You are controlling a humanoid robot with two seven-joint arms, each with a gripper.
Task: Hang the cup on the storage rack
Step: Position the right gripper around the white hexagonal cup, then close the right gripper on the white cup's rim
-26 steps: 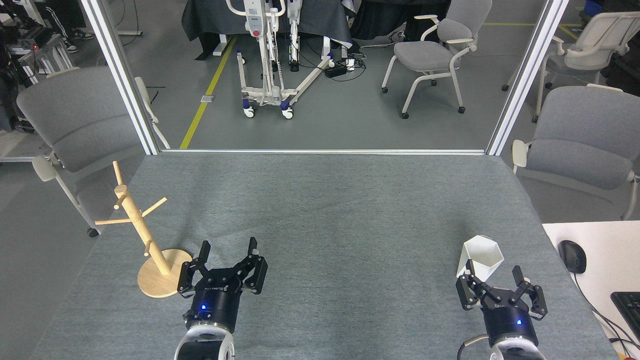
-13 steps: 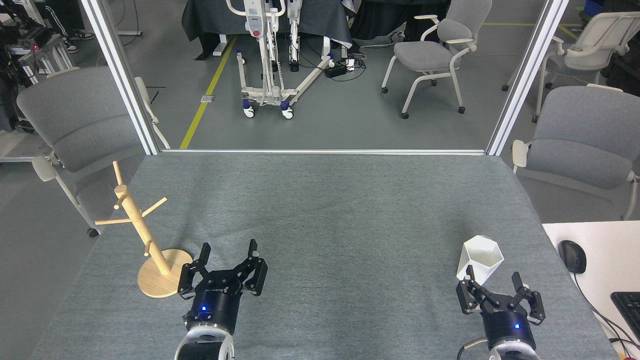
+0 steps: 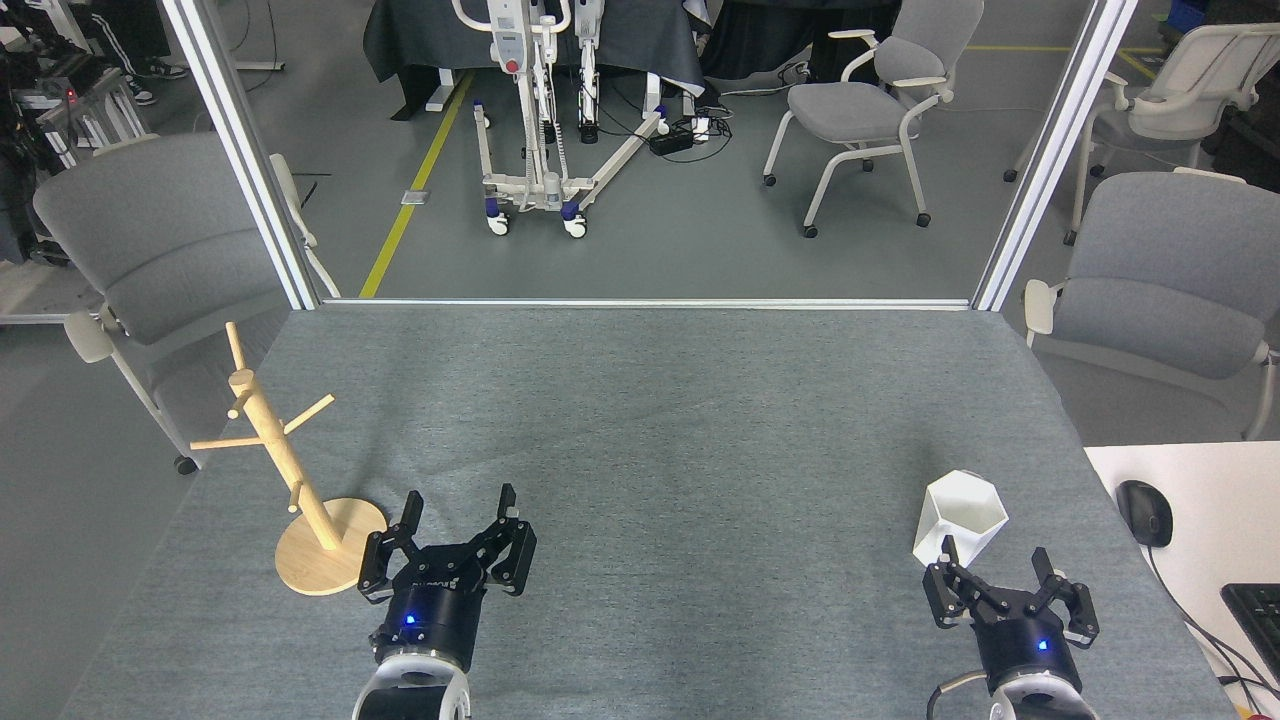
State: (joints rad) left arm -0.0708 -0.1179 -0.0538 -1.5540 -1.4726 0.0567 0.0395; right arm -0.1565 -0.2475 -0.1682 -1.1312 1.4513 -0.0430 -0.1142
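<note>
The matte white faceted cup (image 3: 962,516) sits upright on the grey felt-covered surface (image 3: 680,440), far right and near my edge: hexagonal rim open to the ceiling, body tapering down in flat angled panels. Its handle tab I can't make out from here. One cup, that's all.

Over on the left, one light wooden mug tree (image 3: 285,470) stands on its round flat base, the pole leaning in this view, thin pegs angling off it. I count about five pegs, though the lower ones are small and hard to be sure of. Nothing hangs on it.

Two grippers of mine in play. My right gripper (image 3: 995,565) is just this side of the cup, black fingers (image 3: 946,553) spread wide, empty; the left fingertip overlaps the cup's lower edge in view, and I can't tell whether it touches. My left gripper (image 3: 461,508) hovers just right of the rack's base, fingers (image 3: 412,508) wide as well, holding nothing.

Both arms are cut off by the bottom edge. At far right, a black mouse (image 3: 1143,512) on a white desk (image 3: 1180,560), keyboard clipped by the edge.
</note>
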